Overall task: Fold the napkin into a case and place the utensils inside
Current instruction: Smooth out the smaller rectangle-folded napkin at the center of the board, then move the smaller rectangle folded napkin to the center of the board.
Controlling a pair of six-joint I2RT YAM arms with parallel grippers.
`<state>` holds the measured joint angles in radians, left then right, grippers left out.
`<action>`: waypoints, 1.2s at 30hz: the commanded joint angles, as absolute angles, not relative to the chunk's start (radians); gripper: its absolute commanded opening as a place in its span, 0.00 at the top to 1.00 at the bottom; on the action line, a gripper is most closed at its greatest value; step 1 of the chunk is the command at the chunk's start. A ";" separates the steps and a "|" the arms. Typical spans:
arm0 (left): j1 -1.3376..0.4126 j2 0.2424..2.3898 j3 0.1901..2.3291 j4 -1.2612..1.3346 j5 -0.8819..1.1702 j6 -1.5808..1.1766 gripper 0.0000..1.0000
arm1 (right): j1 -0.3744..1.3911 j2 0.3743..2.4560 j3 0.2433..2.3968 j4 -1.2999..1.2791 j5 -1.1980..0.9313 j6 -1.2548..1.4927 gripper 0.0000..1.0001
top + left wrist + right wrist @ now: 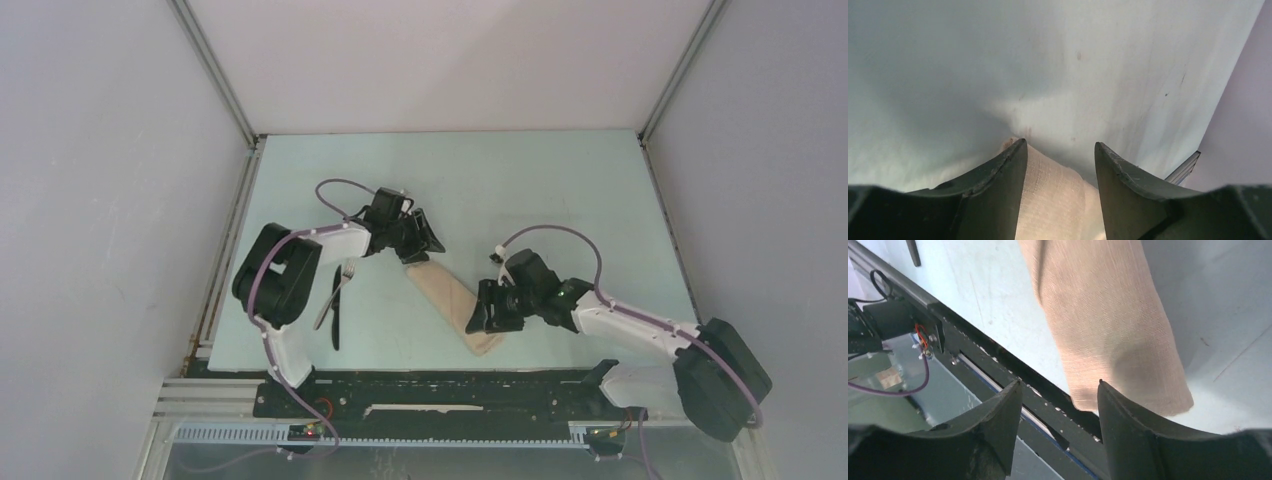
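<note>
The napkin lies as a narrow beige folded case, slanting from the table's middle towards the front edge. My left gripper is open at the case's far end; in the left wrist view the cloth lies between the spread fingers, touching the left one. My right gripper is open above the case's near end; in the right wrist view the cloth ends beside the right fingertip. The silver fork and black knife lie together to the left, apart from the case.
The pale green table is walled at the back and both sides. A black rail runs along the front edge and shows in the right wrist view, with wires and a board beyond it.
</note>
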<state>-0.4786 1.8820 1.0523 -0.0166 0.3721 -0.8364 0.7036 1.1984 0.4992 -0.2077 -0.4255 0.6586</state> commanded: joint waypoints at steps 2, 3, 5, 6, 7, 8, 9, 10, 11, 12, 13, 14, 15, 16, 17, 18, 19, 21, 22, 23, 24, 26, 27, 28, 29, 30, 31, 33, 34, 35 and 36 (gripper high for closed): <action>-0.484 1.586 1.050 -0.218 0.253 -0.742 0.38 | 0.856 1.156 0.746 -0.580 -0.146 0.650 0.34; -0.483 1.541 1.056 -0.251 0.229 -0.723 0.37 | 0.899 1.166 0.754 -0.579 -0.141 0.691 0.34; -0.477 1.449 1.070 -0.320 0.196 -0.693 0.35 | 0.976 1.194 0.755 -0.508 -0.140 0.812 0.33; -0.475 1.420 1.075 -0.338 0.184 -0.683 0.35 | 1.016 1.214 0.756 -0.460 -0.125 0.865 0.33; -0.473 1.393 1.077 -0.353 0.178 -0.676 0.34 | 1.048 1.237 0.756 -0.409 -0.101 0.911 0.33; -0.471 1.372 1.079 -0.364 0.177 -0.671 0.34 | 1.070 1.266 0.759 -0.370 -0.065 0.957 0.33; -0.471 1.352 1.079 -0.373 0.181 -0.669 0.33 | 1.085 1.294 0.762 -0.346 -0.049 0.994 0.32; -0.471 1.334 1.076 -0.379 0.187 -0.668 0.33 | 1.098 1.323 0.762 -0.330 -0.021 1.023 0.32; -0.471 1.319 1.070 -0.381 0.198 -0.667 0.33 | 1.112 1.351 0.762 -0.319 -0.003 1.045 0.32; -0.471 1.303 1.063 -0.384 0.208 -0.667 0.32 | 1.116 1.382 0.762 -0.306 0.000 1.054 0.31; -0.471 1.286 1.056 -0.389 0.218 -0.665 0.32 | 1.110 1.421 0.762 -0.298 -0.004 1.061 0.30; -0.471 1.269 1.049 -0.397 0.223 -0.664 0.32 | 1.102 1.439 0.754 -0.286 -0.005 1.063 0.30; -0.471 1.250 1.046 -0.402 0.227 -0.663 0.32 | 1.090 1.453 0.743 -0.272 -0.009 1.066 0.29; -0.471 1.230 1.039 -0.405 0.230 -0.664 0.32 | 1.070 1.459 0.731 -0.275 -0.007 1.065 0.29; -0.471 1.208 1.030 -0.405 0.236 -0.666 0.32 | 1.044 1.460 0.714 -0.281 -0.002 1.061 0.28; -0.472 1.178 1.022 -0.405 0.242 -0.670 0.31 | 1.012 1.458 0.693 -0.283 0.000 1.056 0.27; -0.471 1.156 1.014 -0.405 0.248 -0.674 0.31 | 0.969 1.453 0.671 -0.282 0.000 1.048 0.27; -0.471 1.111 0.999 -0.414 0.257 -0.679 0.31 | 0.876 1.436 0.649 -0.300 0.025 1.010 0.27; -0.471 1.091 0.996 -0.426 0.255 -0.678 0.31 | 0.825 1.428 0.648 -0.306 0.044 0.979 0.27; -0.471 1.070 0.994 -0.438 0.253 -0.674 0.31 | 0.755 1.426 0.649 -0.301 0.049 0.941 0.27; -0.471 1.051 0.993 -0.450 0.248 -0.669 0.31 | 0.677 1.432 0.660 -0.288 0.047 0.897 0.27; -0.471 1.017 0.995 -0.466 0.245 -0.665 0.30 | 0.503 1.472 0.719 -0.238 0.021 0.803 0.27; -0.471 1.004 0.997 -0.472 0.249 -0.664 0.30 | 0.429 1.509 0.776 -0.210 0.020 0.747 0.26; -0.471 0.993 0.998 -0.478 0.254 -0.664 0.30 | 0.369 1.566 0.845 -0.177 0.017 0.680 0.26; -0.471 0.985 0.999 -0.481 0.263 -0.664 0.30 | 0.316 1.629 0.946 -0.178 0.011 0.621 0.24; -0.471 0.976 1.001 -0.485 0.272 -0.664 0.30 | 0.273 1.711 1.059 -0.193 -0.039 0.571 0.23; -0.471 0.968 1.001 -0.488 0.280 -0.663 0.30 | 0.237 1.818 1.171 -0.220 -0.098 0.527 0.23; -0.471 0.952 1.000 -0.501 0.285 -0.655 0.29 | 0.203 1.917 1.395 -0.362 -0.127 0.454 0.23; -0.471 0.945 0.998 -0.510 0.281 -0.649 0.29 | 0.199 1.923 1.451 -0.403 -0.128 0.439 0.23; -0.471 0.938 0.996 -0.519 0.277 -0.643 0.29 | 0.196 1.914 1.475 -0.445 -0.123 0.437 0.21; -0.470 0.931 0.994 -0.526 0.274 -0.635 0.29 | 0.195 1.893 1.481 -0.500 -0.112 0.451 0.20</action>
<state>-0.4751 0.9714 0.9874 -0.4904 0.2588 -0.6796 0.1974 1.9392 1.3697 -0.3027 -0.0856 0.5827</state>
